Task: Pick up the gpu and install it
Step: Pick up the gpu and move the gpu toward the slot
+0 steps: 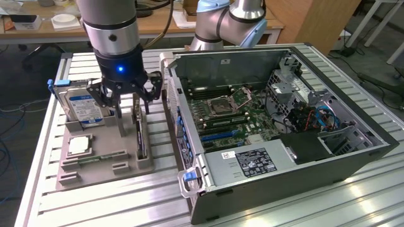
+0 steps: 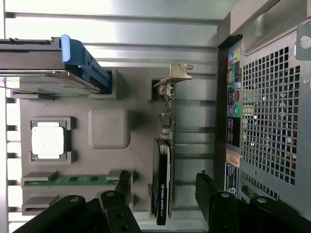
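When we come to grip the thin, flat, dark rectangular gpu [image 1: 139, 135]: we judge it light and stiff but fragile, with bare board parts and a plastic cooler that should not be crushed.
Hold: we would pinch its two flat faces across the upper edge, near the middle of its length. We would stay off the silver end bracket [image 2: 178, 73] and the lower connector edge.
Look of the gpu: it is slim seen edge-on, with a black shroud on one face, a greenish board edge and a bright metal bracket at one end.
Place of the gpu: it stands upright on its long edge in a slot of the grey moulded plastic tray [image 1: 94, 178], on the side nearest the open black computer case [image 1: 353, 161].
Pincer [image 1: 129, 106]: the jaws are spread wide and hold nothing. They hang just above the card, one finger to each side.
Neighbours: the tray shares the slatted aluminium counter [image 1: 126, 203] with the case.
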You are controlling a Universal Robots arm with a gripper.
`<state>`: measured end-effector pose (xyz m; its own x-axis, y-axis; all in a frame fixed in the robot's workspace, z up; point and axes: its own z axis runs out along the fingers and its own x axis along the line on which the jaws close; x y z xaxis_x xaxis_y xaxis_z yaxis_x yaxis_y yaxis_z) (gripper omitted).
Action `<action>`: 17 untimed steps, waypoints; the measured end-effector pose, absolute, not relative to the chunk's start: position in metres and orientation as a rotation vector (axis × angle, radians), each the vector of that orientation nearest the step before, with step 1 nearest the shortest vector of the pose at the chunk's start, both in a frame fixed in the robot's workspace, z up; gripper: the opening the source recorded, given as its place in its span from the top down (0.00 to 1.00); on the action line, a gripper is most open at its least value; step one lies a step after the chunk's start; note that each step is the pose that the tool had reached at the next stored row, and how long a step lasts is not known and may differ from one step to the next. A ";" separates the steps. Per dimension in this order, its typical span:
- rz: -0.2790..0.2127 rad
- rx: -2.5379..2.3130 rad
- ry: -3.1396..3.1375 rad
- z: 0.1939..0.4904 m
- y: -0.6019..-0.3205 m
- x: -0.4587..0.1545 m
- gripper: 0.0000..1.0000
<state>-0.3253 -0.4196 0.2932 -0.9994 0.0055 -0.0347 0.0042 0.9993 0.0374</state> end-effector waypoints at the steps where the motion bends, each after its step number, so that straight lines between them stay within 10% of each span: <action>1: 0.058 0.007 3.106 0.291 -0.420 -0.325 0.35; 17: 0.058 0.001 3.107 0.267 -0.424 -0.324 0.35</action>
